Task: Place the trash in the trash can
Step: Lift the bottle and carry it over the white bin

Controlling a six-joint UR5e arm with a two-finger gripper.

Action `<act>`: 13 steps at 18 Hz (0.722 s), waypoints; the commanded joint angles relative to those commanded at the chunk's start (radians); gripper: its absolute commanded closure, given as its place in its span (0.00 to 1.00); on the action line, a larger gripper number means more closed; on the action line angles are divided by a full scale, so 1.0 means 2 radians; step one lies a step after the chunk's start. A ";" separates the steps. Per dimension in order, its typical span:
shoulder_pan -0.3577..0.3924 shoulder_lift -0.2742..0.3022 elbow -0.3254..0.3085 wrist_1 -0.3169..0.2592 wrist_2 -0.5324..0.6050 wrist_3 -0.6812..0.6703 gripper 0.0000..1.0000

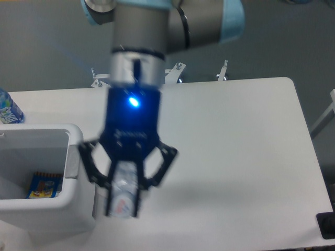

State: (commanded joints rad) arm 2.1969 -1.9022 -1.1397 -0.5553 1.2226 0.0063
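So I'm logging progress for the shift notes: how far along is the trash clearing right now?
About halfway. The blue snack wrapper already lies inside the white trash can. The gripper is shut on the crushed clear bottle, held in the air beside the can's right wall, blurred by motion. What's left is carrying it over the rim and dropping it in. The intact water bottle stays out.
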 joint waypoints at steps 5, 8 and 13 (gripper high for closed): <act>-0.041 0.008 -0.019 0.001 0.003 0.002 0.79; -0.054 0.000 -0.021 0.002 0.002 0.003 0.79; -0.071 -0.018 -0.020 0.003 0.002 0.004 0.78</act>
State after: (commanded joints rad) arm 2.0555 -1.9373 -1.1796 -0.5492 1.2272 0.0138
